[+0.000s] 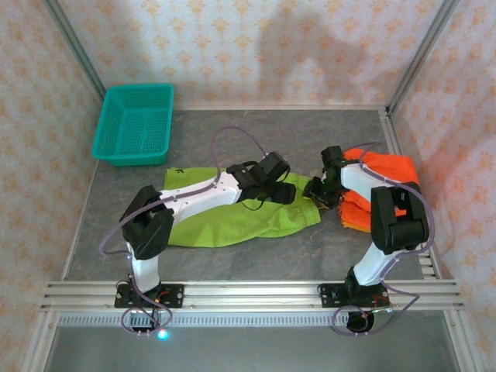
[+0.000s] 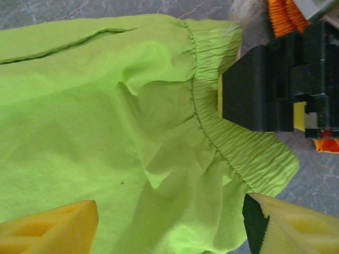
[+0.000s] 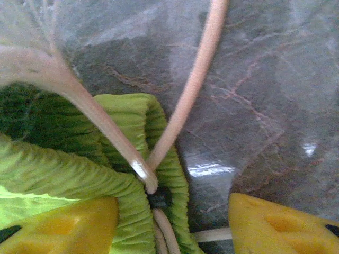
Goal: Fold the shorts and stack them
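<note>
The lime green shorts (image 1: 232,213) lie spread flat mid-table, gathered waistband (image 2: 233,143) toward the right. My left gripper (image 1: 285,191) hovers over that waist end, its yellow fingers (image 2: 53,227) wide apart over rumpled fabric; the left gripper (image 2: 175,225) is open. My right gripper (image 1: 318,192) meets the same waist edge from the right. In its wrist view the right gripper (image 3: 172,225) is open, the green waistband (image 3: 132,211) beside its left finger and bare table before the right one. Folded orange shorts (image 1: 384,182) sit piled at the right under the right arm.
A teal mesh basket (image 1: 136,124) stands at the back left. The shorts' pale drawstrings cross in front of the right wrist camera. The right gripper's black body (image 2: 275,84) is close beside the left one. Cage posts and patterned walls close in the table.
</note>
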Controlling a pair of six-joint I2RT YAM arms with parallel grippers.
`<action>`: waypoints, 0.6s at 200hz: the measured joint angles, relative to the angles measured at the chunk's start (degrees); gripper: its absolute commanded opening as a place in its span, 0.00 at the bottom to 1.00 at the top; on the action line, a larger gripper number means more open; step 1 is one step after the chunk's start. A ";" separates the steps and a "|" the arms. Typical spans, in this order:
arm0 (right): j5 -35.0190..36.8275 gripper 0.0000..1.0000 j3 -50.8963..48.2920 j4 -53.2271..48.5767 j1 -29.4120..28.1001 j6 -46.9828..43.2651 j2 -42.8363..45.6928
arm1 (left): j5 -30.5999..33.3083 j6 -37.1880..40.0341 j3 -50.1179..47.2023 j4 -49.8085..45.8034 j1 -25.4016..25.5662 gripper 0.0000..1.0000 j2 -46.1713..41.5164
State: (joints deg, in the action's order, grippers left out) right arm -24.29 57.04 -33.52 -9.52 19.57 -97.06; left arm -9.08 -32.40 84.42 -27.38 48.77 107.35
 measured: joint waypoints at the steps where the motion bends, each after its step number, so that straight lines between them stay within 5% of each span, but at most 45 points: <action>1: -0.02 0.53 0.00 0.02 0.02 -0.07 -0.02 | 0.00 -0.04 0.00 0.02 0.00 0.71 0.07; 45: -3.67 0.42 -0.02 2.05 0.70 0.98 -1.55 | -1.22 -3.43 2.69 1.53 0.72 0.63 7.56; 71: -5.22 0.38 0.31 2.19 1.25 1.40 -2.19 | -1.27 -5.11 3.98 1.29 1.75 0.47 12.17; 120: -6.34 0.47 0.72 2.38 1.33 1.95 -2.99 | -0.76 -6.47 5.53 1.03 2.14 0.39 15.98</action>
State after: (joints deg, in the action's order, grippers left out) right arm -30.63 57.76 -31.14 -8.19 21.52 -100.05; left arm -9.85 -38.87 89.95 -26.35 50.92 123.33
